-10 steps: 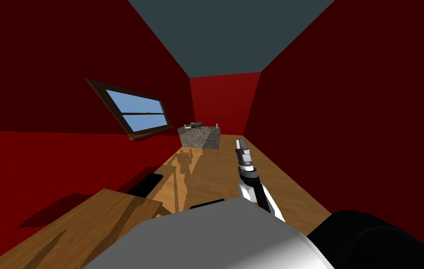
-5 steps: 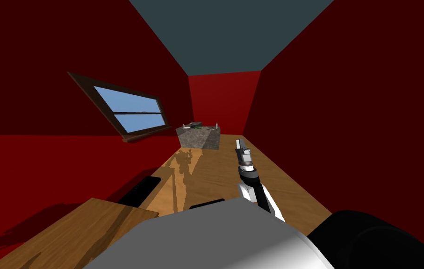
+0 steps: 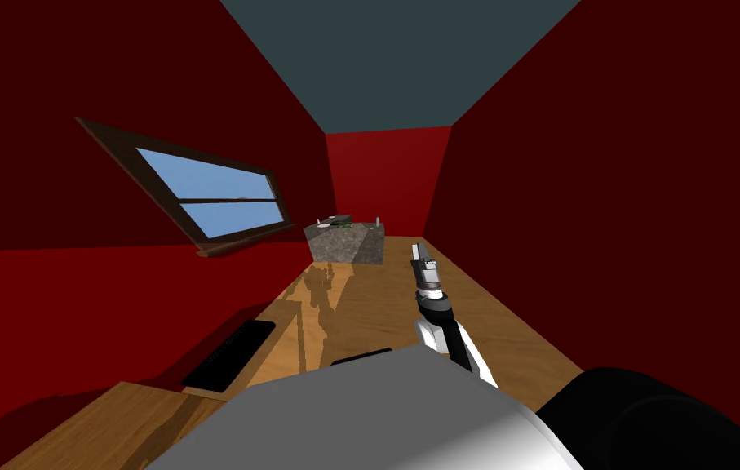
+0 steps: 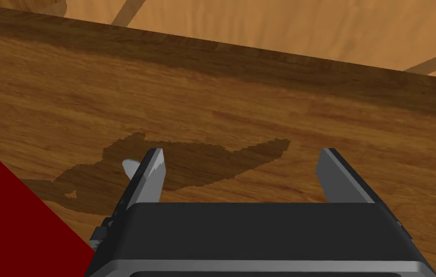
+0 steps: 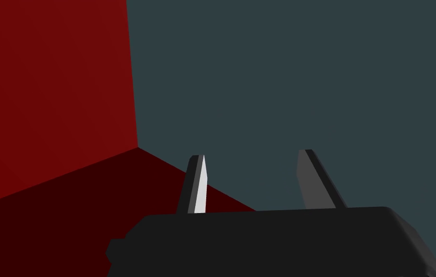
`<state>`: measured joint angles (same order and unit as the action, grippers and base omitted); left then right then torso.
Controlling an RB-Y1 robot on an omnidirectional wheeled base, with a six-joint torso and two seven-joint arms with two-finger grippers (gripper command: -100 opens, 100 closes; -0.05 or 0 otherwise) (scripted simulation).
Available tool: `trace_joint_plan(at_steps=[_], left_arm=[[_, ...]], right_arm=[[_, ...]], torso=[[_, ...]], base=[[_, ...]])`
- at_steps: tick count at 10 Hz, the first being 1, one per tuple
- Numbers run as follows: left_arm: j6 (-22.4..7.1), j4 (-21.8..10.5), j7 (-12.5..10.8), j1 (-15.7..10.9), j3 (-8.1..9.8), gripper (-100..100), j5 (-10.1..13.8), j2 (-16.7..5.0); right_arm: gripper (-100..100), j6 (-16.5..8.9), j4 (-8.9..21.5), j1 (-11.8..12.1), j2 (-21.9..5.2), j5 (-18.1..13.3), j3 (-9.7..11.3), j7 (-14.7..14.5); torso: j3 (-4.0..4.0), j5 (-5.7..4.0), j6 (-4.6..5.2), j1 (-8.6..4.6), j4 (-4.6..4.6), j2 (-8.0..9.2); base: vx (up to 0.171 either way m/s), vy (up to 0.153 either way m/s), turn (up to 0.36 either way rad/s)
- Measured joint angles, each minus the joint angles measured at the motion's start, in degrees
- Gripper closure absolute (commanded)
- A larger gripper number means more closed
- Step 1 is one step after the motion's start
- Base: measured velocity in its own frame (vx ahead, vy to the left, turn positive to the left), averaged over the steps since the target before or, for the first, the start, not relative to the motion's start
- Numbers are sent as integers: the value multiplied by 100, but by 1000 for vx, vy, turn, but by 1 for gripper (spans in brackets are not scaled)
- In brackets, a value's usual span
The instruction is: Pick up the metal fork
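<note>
Right gripper (image 3: 418, 248), just right of centre, holds its fingers spread. Left gripper (image 4: 241, 158) is spread over a wooden surface (image 4: 260, 106). A grey block (image 3: 345, 242) sits mid-frame, far off.

We see dark red walls (image 3: 74, 310) on both sides and a grey-blue ceiling (image 3: 396, 65) top centre. Wood floor (image 3: 384, 302) runs up mid-frame to a grey stone-look block (image 3: 345, 243). Dark-framed window (image 3: 213, 200) centre left, blue sky. Black flat panel (image 3: 229, 355) lower left, wooden top (image 3: 115, 424) in the bottom-left corner.
</note>
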<state>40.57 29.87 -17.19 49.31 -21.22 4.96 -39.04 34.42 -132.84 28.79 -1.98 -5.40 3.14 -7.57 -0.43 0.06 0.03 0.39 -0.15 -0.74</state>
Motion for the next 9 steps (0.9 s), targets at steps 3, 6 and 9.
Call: trace_joint_plan(at_steps=[3,6,9], left_arm=[[-101,-348,-36,-185,-236,-100,-19,-146],[-154,-593,-55,-368,-428,-100,-50,-180],[-227,-799,-70,-573,-632,-100,-96,-155]], right_arm=[[0,0,0,0,0,0,0,0],[0,0,0,-1,1,0,0,0],[0,0,0,-2,0,0,0,0]], torso=[[0,2,-2,-6,-1,4],[22,-3,-4,-22,7,42],[30,-1,-4,-9,11,54]], base=[[186,109,-41],[92,70,-18],[62,97,-3]])
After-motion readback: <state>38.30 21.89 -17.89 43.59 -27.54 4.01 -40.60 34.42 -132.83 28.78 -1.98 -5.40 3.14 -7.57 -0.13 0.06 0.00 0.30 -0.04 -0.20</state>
